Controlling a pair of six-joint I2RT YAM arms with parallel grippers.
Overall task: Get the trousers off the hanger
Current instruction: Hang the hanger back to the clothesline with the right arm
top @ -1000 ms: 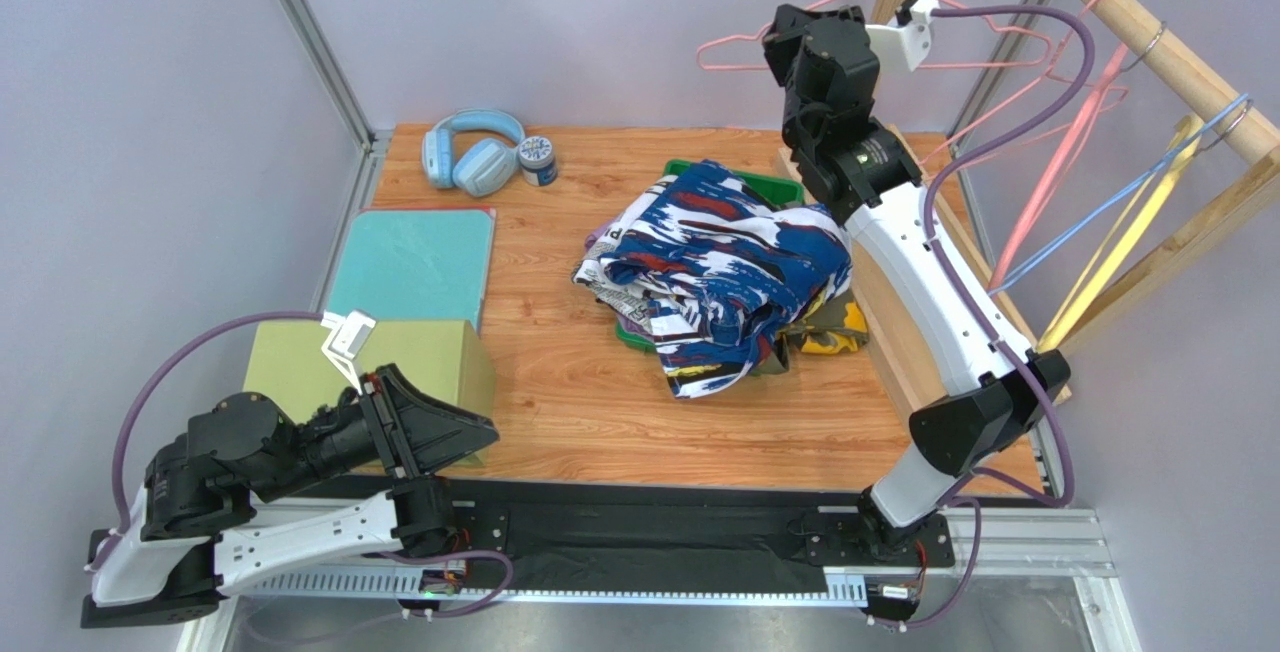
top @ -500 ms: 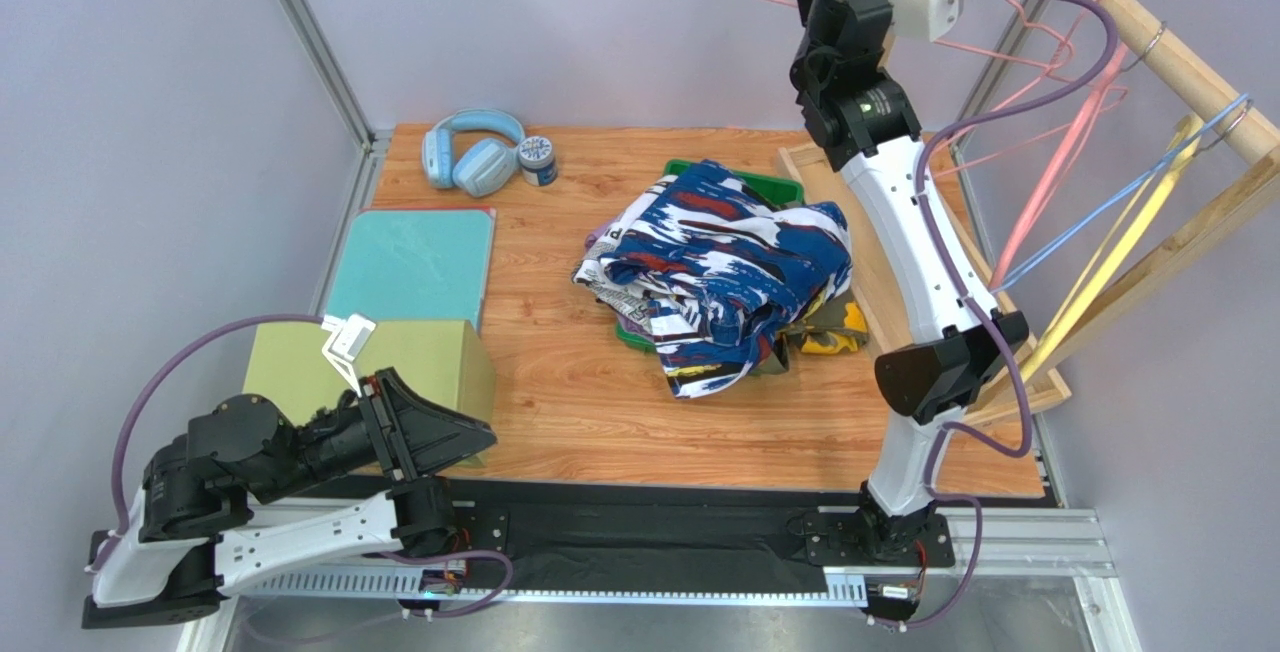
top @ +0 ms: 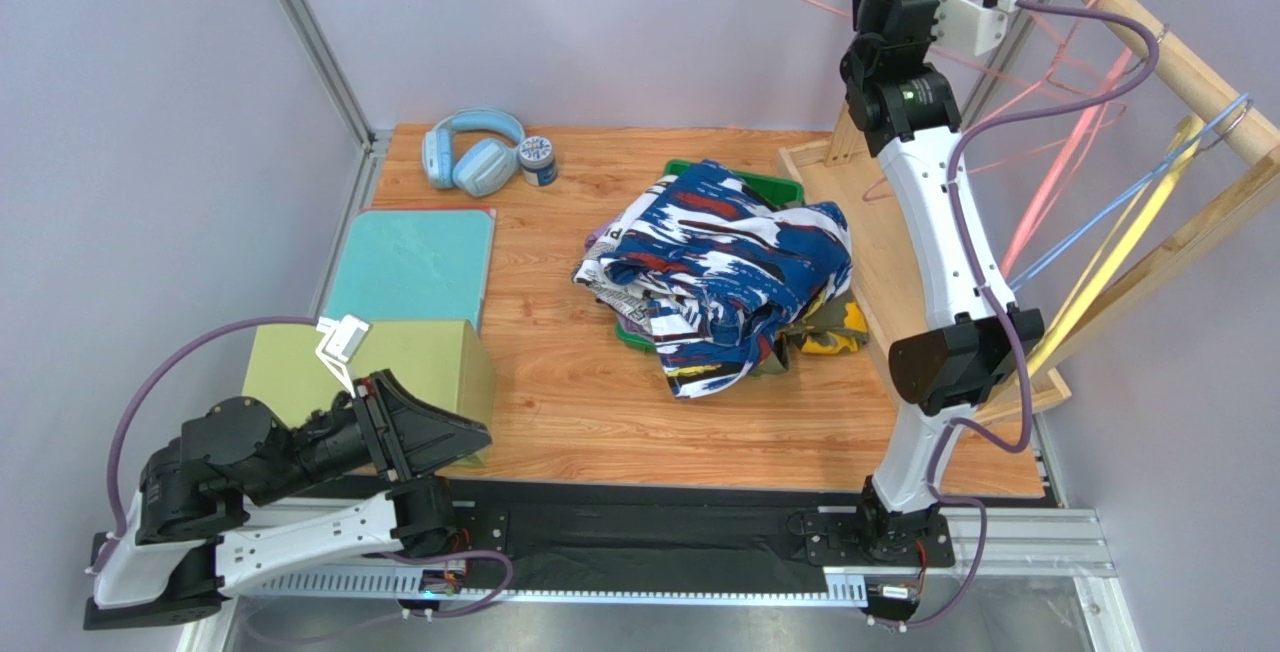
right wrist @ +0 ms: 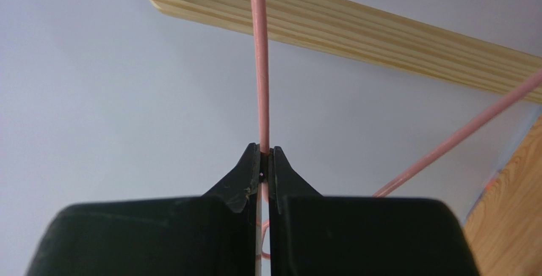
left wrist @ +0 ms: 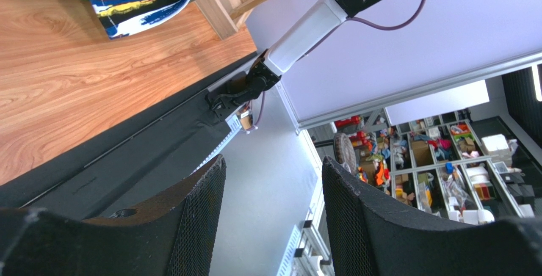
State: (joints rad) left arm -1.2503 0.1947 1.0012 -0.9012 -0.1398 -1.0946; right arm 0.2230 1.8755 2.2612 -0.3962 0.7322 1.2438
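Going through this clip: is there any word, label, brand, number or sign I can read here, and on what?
No text here reads clearly.
Newsprint trousers, at the left edge of the pile: printed lettering, too small to read.
Jar beside the headphones: patterned label, blurred.
Shelves in the background of the left wrist view: boxes and clutter, no legible text.

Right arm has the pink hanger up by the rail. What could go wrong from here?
1. The right gripper pinches the thin hanger wire only at its fingertips, so the hanger may swivel or slip during any further move.
2. The rail carries other hangers close by. The held one could snag them.
3. The arm's cable loops right beside the rail and might catch on it.
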